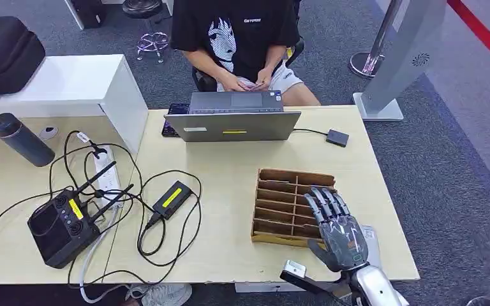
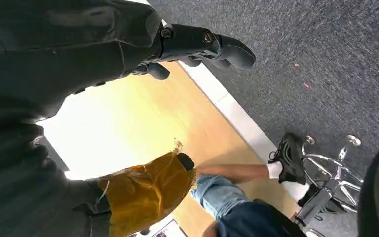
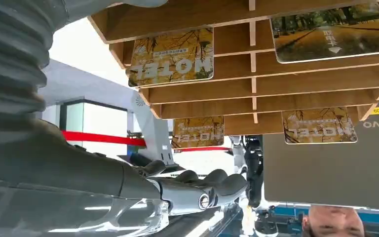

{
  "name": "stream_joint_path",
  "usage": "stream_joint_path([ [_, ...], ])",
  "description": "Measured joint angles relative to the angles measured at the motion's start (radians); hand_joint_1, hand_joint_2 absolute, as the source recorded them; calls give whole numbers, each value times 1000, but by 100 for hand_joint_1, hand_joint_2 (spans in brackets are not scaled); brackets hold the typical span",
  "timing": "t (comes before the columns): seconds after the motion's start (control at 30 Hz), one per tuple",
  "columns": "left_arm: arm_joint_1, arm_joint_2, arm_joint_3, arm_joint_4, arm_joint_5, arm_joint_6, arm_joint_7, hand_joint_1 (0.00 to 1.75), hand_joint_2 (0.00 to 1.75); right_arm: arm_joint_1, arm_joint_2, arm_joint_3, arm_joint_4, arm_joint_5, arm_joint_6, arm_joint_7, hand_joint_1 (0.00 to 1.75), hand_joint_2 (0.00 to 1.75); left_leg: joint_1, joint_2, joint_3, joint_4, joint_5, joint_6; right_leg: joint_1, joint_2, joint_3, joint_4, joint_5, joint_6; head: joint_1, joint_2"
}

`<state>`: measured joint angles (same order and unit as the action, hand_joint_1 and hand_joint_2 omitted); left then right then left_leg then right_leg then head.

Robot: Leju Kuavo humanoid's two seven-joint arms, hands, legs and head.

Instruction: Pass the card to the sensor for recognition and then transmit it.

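On the table (image 1: 230, 191), near its right front corner, stands the slotted wooden card rack (image 1: 287, 191), hotel cards (image 3: 171, 55) upright in its slots. The right hand (image 1: 337, 231) hovers just over the rack's right end, fingers spread, empty; it is nearer. The left hand (image 2: 197, 47) is empty, fingers loosely extended.

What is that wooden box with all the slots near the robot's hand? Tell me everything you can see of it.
The wooden rack is a brown tray split into two columns of narrow slots, lying on the pale table in front of the laptop. The right wrist view shows several yellow cards printed "HOTEL" in its slots. The right hand hovers over its near right corner, fingers spread.
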<state>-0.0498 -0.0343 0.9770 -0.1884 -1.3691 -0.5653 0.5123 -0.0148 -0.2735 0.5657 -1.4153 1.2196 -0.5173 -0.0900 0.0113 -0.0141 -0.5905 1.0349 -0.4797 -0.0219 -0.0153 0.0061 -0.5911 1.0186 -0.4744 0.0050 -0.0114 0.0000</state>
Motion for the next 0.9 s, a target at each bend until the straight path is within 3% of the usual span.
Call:
stream_joint_path([
  [0.6, 0, 0, 0, 0, -2, 0, 0, 0, 175, 16, 0, -15, 0, -5, 10, 2, 2, 175, 0, 0, 0, 0, 0, 0, 0, 0, 0, 0, 0, 0, 0, 0],
  [0.7, 0, 0, 0, 0, -3, 0, 0, 0, 175, 17, 0, -17, 0, -5, 11, 2, 42, 175, 0, 0, 0, 0, 0, 0, 0, 0, 0, 0, 0, 0, 0, 0],
  [0.73, 0, 0, 0, 0, -3, 0, 0, 0, 175, 17, 0, -17, 0, -5, 11, 2, 113, 175, 0, 0, 0, 0, 0, 0, 0, 0, 0, 0, 0, 0, 0, 0],
  [0.77, 0, 0, 0, 0, -3, 0, 0, 0, 175, 16, 0, -17, 0, -5, 11, 2, 133, 175, 0, 0, 0, 0, 0, 0, 0, 0, 0, 0, 0, 0, 0, 0],
  [0.9, 0, 0, 0, 0, -3, -2, 0, 0, 175, 16, 0, -18, 0, -5, 12, 2, 168, 175, 0, 0, 0, 0, 0, 0, 0, 0, 0, 0, 0, 0, 0, 0],
])
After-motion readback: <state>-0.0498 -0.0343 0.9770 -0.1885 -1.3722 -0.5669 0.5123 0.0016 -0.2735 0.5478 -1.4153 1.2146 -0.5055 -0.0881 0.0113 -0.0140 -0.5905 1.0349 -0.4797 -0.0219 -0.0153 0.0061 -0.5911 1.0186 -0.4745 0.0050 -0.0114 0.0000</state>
